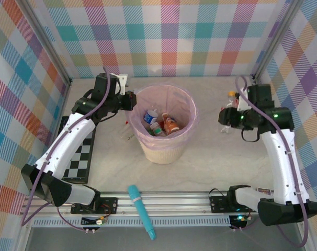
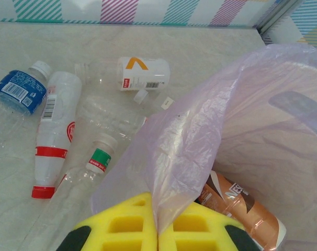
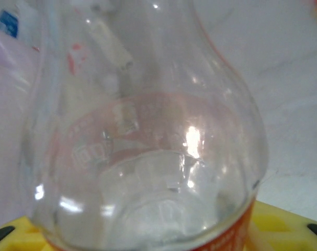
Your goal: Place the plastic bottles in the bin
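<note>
At right, the right claw [image 1: 229, 111] clamps a clear bottle [image 3: 148, 157]; the left claw [image 2: 157, 230], closed on the bag [image 2: 200, 130], could tip the bin [image 1: 163, 151].

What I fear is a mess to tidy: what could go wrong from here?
1. The left gripper looks shut on the bag; pulling could tip the bin or strip the bag off.
2. The right gripper holds a slick clear bottle away from the bin; an early release lands it on the table.
</note>
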Robot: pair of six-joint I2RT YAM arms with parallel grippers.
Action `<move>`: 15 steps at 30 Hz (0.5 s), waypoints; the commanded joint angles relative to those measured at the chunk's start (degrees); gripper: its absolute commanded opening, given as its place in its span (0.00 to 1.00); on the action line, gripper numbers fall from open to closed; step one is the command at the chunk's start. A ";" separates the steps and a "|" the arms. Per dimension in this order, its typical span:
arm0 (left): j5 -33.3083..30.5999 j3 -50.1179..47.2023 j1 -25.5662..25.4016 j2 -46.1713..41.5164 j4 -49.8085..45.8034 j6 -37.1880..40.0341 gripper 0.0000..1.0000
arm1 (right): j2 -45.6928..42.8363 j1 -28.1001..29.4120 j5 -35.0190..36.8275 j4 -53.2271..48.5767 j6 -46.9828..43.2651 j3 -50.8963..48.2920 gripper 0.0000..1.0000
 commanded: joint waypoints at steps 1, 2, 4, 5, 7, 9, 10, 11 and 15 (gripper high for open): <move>-0.85 0.99 -0.87 1.04 -3.74 0.04 0.00 | 3.15 3.05 2.34 -5.15 -4.92 10.30 0.51; -0.73 1.09 -1.07 1.19 -3.66 0.04 0.00 | 4.78 5.49 2.67 -5.36 -5.07 13.99 0.51; -0.96 1.16 -1.52 1.58 -3.46 0.04 0.00 | 8.04 11.18 3.49 -5.45 -5.13 20.03 0.50; -2.21 1.47 -2.17 1.87 -3.73 0.19 0.00 | 10.01 14.43 4.27 -5.55 -5.20 23.05 0.50; -5.02 2.49 -3.62 2.77 -5.04 1.23 0.00 | 13.32 20.26 6.24 -4.56 -5.62 26.77 0.50; -5.98 3.48 -4.86 3.68 -5.71 1.62 0.00 | 16.41 25.06 6.48 -1.99 -5.45 28.82 0.50; -5.98 3.71 -5.23 3.89 -5.72 1.55 0.00 | 17.75 26.84 5.91 -1.00 -5.27 29.40 0.50; -5.92 3.86 -5.65 4.12 -5.68 1.54 0.00 | 19.60 28.79 5.77 -0.17 -5.24 30.48 0.50; -6.68 4.58 -7.20 4.62 -5.78 1.45 0.00 | 27.54 35.28 9.63 -1.04 -6.01 33.74 0.51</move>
